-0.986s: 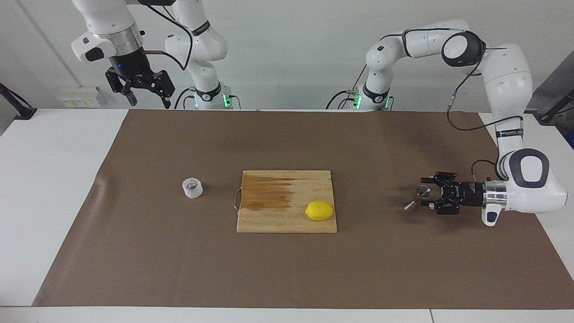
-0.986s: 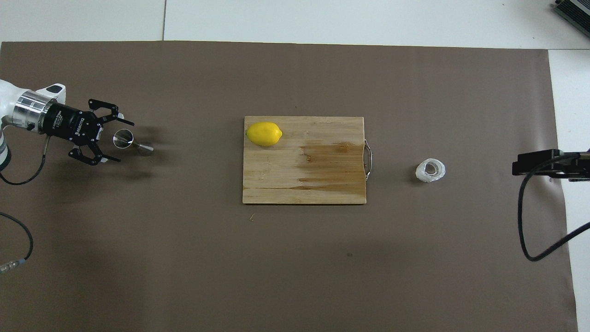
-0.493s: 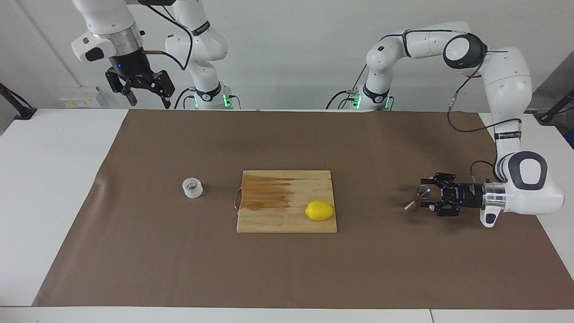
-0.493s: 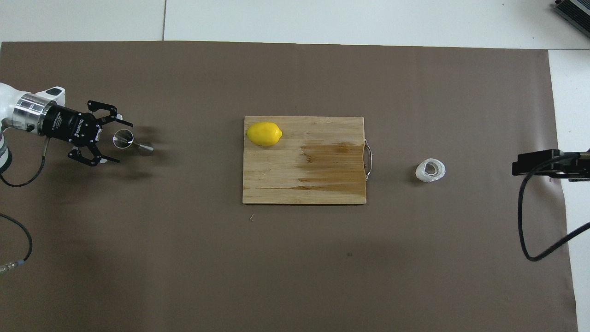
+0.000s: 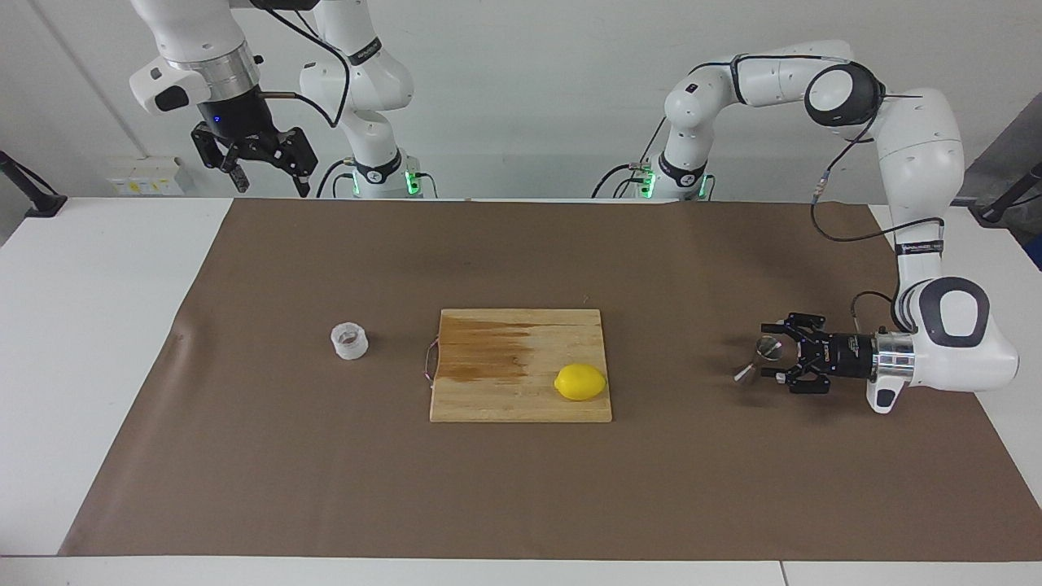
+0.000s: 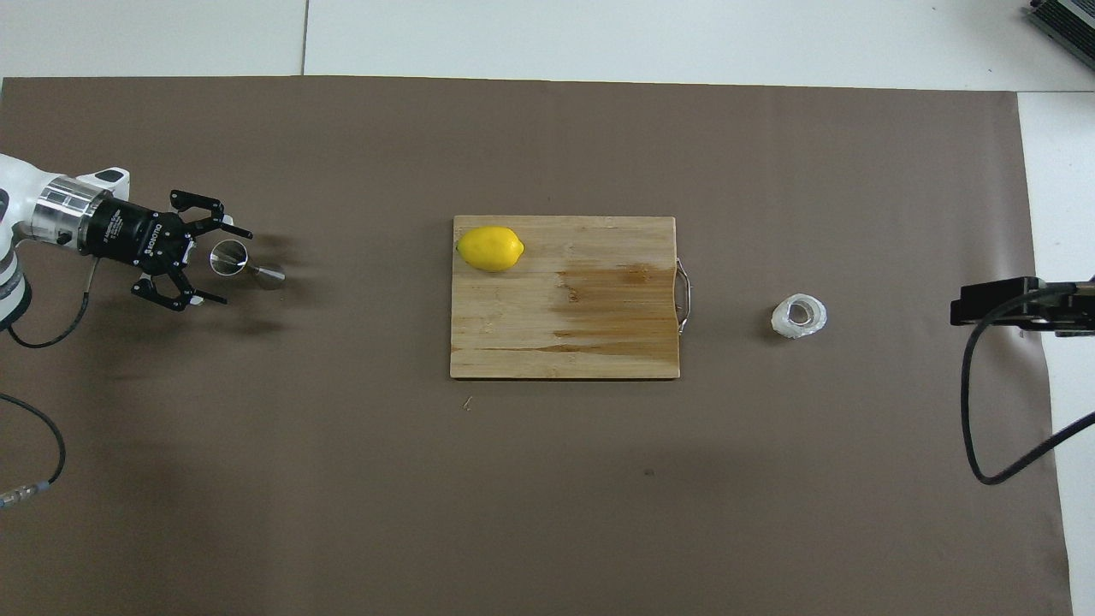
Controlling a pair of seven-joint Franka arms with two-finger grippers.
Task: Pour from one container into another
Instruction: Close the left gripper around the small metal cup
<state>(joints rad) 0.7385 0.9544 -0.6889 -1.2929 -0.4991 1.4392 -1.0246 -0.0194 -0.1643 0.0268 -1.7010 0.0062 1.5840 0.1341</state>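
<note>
The small steel jigger (image 5: pixel 757 359) stands upright on the brown mat toward the left arm's end of the table; it also shows in the overhead view (image 6: pixel 244 264). My left gripper (image 5: pixel 768 354) lies level just above the mat, open, with a finger on either side of the jigger and not closed on it; it shows in the overhead view too (image 6: pixel 234 266). The short clear ribbed cup (image 5: pixel 349 341) stands on the mat toward the right arm's end, also in the overhead view (image 6: pixel 799 315). My right gripper (image 5: pixel 273 185) waits open, raised high over the table's edge at its own end.
A wooden cutting board (image 5: pixel 505 399) lies at the middle of the mat between cup and jigger, with a metal handle toward the cup. A yellow lemon (image 5: pixel 580 382) lies on the board's corner toward the jigger. A brown mat (image 5: pixel 521 488) covers the table.
The left arm's wrist has sunk slightly, bringing the open gripper lower about the jigger. The jigger, the cup and the right arm have not moved.
</note>
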